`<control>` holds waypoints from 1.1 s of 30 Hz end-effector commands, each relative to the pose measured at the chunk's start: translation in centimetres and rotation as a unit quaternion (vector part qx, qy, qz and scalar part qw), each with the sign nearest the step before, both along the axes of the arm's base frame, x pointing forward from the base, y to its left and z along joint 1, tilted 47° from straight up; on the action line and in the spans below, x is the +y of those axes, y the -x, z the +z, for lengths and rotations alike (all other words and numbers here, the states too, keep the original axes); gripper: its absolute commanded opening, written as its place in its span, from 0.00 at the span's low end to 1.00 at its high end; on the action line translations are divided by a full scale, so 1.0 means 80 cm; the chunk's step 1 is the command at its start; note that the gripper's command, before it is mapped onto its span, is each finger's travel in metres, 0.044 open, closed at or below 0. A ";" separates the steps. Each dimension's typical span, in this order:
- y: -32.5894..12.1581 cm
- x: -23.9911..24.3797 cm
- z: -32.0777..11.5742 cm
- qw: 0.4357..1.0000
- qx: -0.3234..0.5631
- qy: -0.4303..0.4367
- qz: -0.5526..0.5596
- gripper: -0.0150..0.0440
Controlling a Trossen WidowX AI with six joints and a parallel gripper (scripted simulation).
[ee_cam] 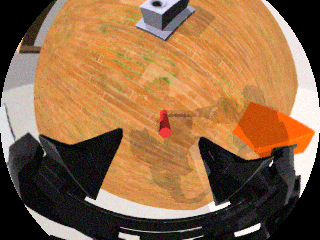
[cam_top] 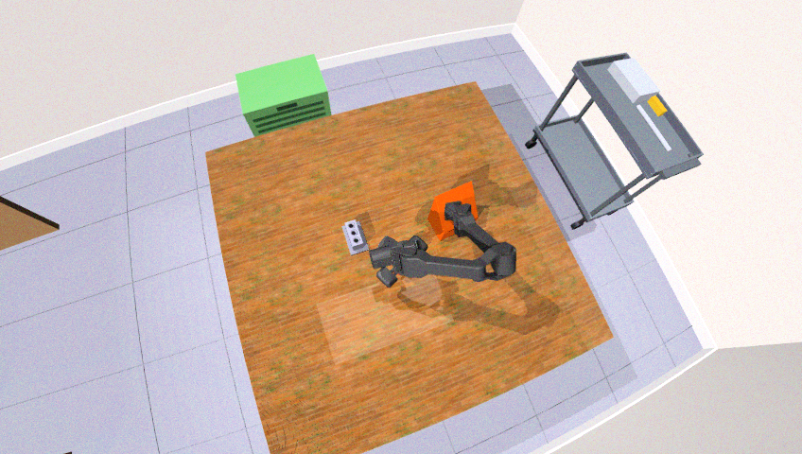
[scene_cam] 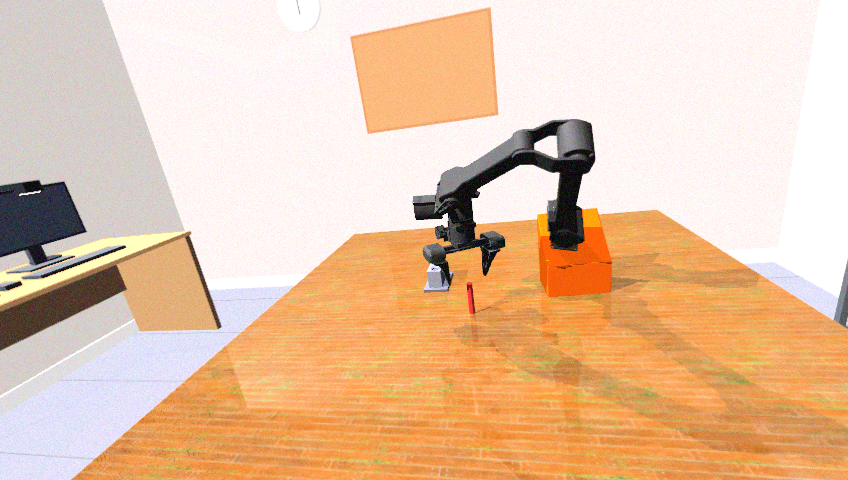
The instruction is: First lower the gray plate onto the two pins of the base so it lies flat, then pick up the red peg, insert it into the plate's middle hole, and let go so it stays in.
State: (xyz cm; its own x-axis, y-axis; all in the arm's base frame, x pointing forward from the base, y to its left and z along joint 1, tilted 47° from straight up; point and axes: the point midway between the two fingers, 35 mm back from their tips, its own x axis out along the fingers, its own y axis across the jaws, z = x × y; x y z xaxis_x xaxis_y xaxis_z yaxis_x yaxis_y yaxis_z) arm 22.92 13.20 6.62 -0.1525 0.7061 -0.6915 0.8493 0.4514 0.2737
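Observation:
The gray plate is a thick block with three dark holes in a row. It sits flat on the thin gray base; no peg shows in the middle hole in the top view. The red peg stands upright on the table, and the arm hides it in the top view. My gripper is open and empty, pointing down above the peg. In the wrist view the peg appears between the spread fingertips. One finger partly overlaps the plate in the exterior view.
The orange block under the arm's foot stands on the wooden table. A green cabinet and a gray cart stand off the table. A desk is at the left in the exterior view.

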 end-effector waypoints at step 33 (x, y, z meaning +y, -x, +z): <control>0.015 0.043 -0.044 1.000 0.007 -0.003 -0.001 0.87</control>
State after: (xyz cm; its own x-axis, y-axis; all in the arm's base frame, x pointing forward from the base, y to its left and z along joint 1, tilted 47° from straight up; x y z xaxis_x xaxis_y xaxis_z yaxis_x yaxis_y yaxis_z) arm 22.00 16.58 3.30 -0.1558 0.7086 -0.6882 0.8498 0.4513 0.2724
